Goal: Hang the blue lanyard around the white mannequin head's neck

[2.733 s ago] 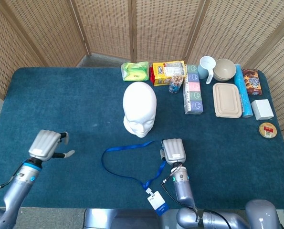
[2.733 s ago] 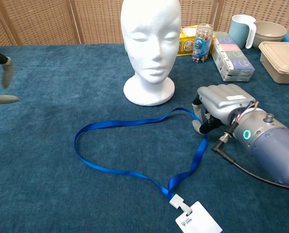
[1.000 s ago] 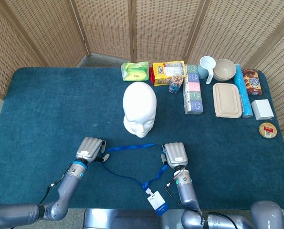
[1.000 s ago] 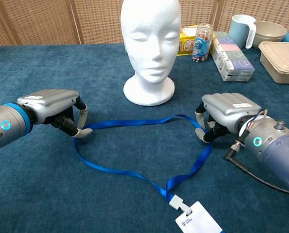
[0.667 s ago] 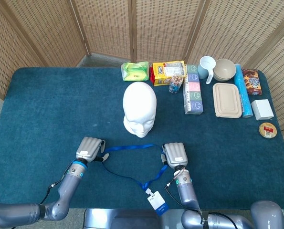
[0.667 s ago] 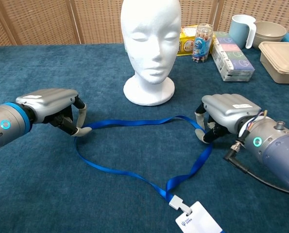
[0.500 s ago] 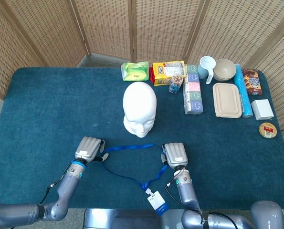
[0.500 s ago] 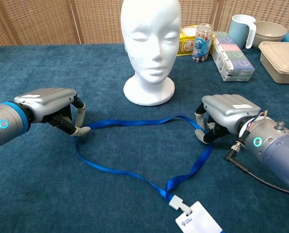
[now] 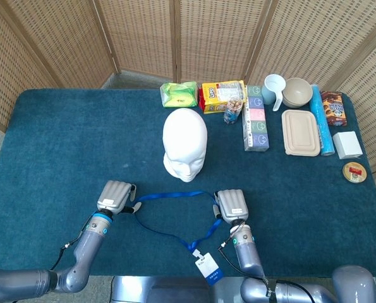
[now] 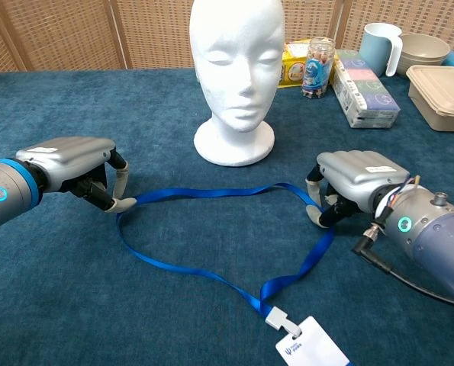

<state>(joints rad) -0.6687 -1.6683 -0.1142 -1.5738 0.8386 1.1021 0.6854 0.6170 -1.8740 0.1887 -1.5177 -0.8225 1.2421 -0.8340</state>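
The white mannequin head (image 9: pixel 184 144) (image 10: pixel 236 76) stands upright mid-table, facing me. In front of it the blue lanyard (image 9: pixel 175 195) (image 10: pixel 211 191) lies in a wide loop on the blue cloth, and its white badge (image 9: pixel 207 266) (image 10: pixel 312 348) rests near the front edge. My left hand (image 9: pixel 115 195) (image 10: pixel 68 168) is at the loop's left end, not yet gripping it. Over the loop's right bend, my right hand (image 9: pixel 231 205) (image 10: pixel 354 178) grips the strap with its fingers (image 10: pixel 316 211) curled down. Both hands stay low, just above the cloth.
Along the back right stand a green packet (image 9: pixel 179 94), a yellow snack box (image 9: pixel 222 95), a small jar (image 9: pixel 232 111), a pastel box (image 9: pixel 256 118), a white cup (image 9: pixel 273 89), a bowl (image 9: pixel 297 92) and a lidded beige tray (image 9: pixel 301 132). Wicker screens close off the far side.
My left hand came in from the far left to the loop's left end. The right hand barely moved, still on the strap.
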